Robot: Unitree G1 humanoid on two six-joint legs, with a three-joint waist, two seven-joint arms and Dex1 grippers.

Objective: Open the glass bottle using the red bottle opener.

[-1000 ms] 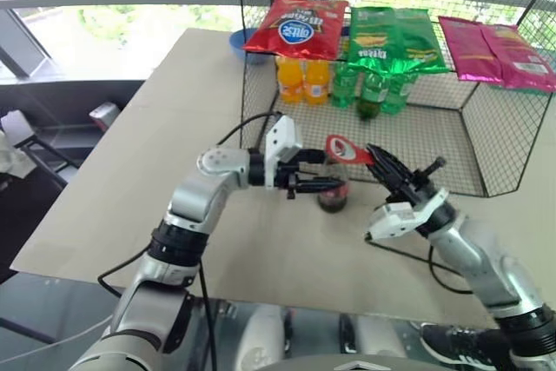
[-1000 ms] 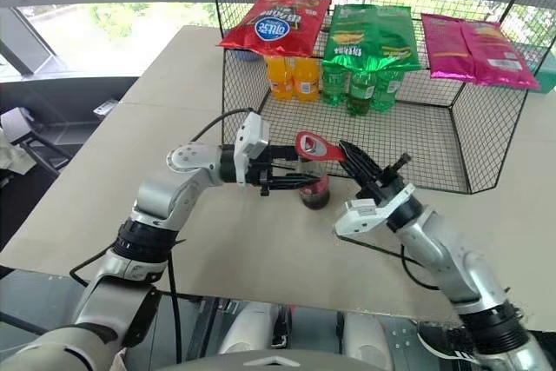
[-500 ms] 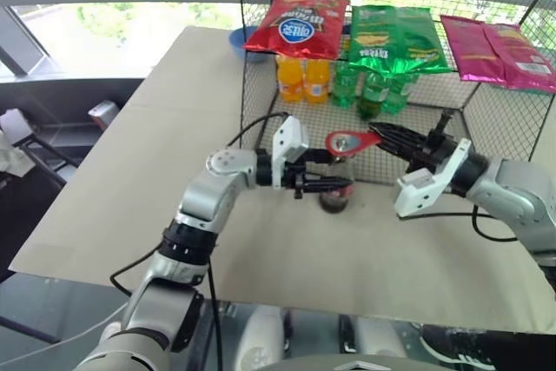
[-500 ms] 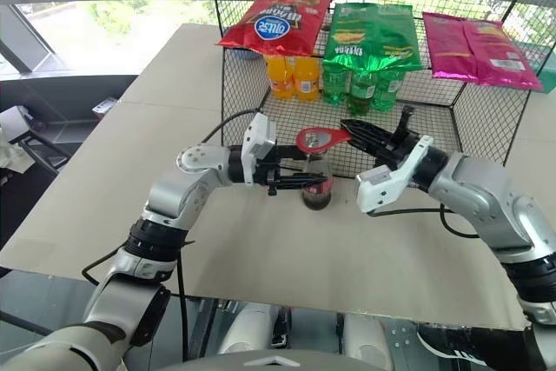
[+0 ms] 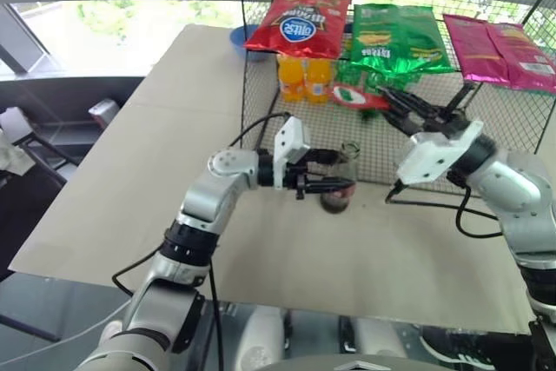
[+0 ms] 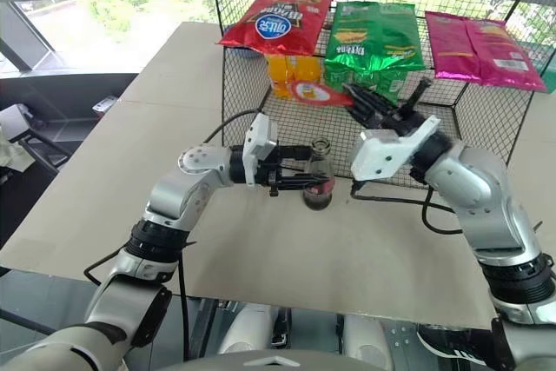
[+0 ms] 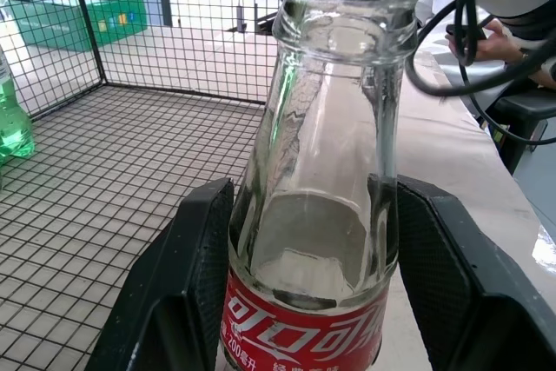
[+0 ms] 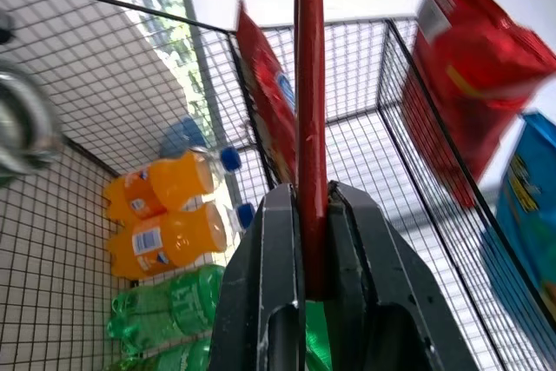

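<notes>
Glass bottle (image 7: pixel 321 180), red label, white script, uncapped

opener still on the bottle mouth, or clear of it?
Apart. In the left eye view the red bottle opener, held by the right gripper, sits well above the glass bottle; the left wrist view shows its mouth bare.

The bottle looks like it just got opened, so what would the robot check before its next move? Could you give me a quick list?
1. Cap off: ok, the glass bottle has a bare open mouth.
2. Bottle held steady: ok, the left claw has a finger on each side of it, upright on the table.
3. Opener secure: ok, the right claw is shut on the red bottle opener.
4. Opener clear of the bottle: ok, it is up and away from the mouth.
5. Where the cap went: cannot tell.
</notes>
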